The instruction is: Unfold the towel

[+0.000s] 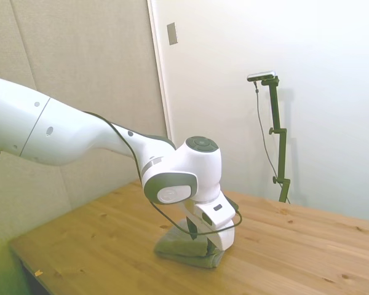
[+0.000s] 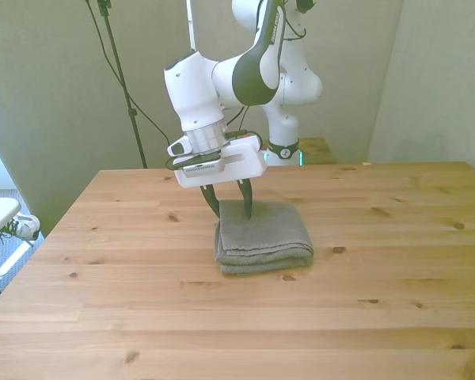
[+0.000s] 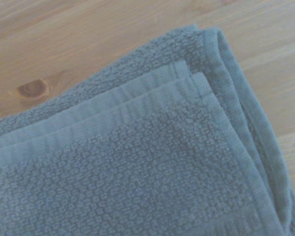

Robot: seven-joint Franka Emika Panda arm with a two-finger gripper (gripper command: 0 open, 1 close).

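Lying folded on the wooden table [image 2: 396, 261], just below the middle of the front view, the grey towel [image 2: 263, 237] is sitting as a thick, roughly square stack with rounded folds showing along its near edge. The white arm [image 2: 222, 87] is reaching down from the upper middle of that frame, and the gripper [image 2: 230, 207] is hanging over the far corner of the towel on the front view's left. Its two dark fingers [image 2: 246, 202] are pointing downward and standing partly apart, with a visible gap between them; the tips are at the towel's far edge, one near the corner and the other over the cloth, but whether they are pinching any of it is not clear, and nothing is being lifted. In the side view the towel [image 1: 181, 249] is lying in the lower middle of the frame, partly hidden behind the wrist section, with the gripper [image 1: 200, 241] low against it and the fingers themselves hard to make out. The wrist view is showing the towel [image 3: 152, 167] from close by, filling most of the frame: looped terry texture, a smooth flat hem band, and several stacked layers meeting at a corner, with bare table [image 3: 64, 44] wood and a dark knot beyond that corner.
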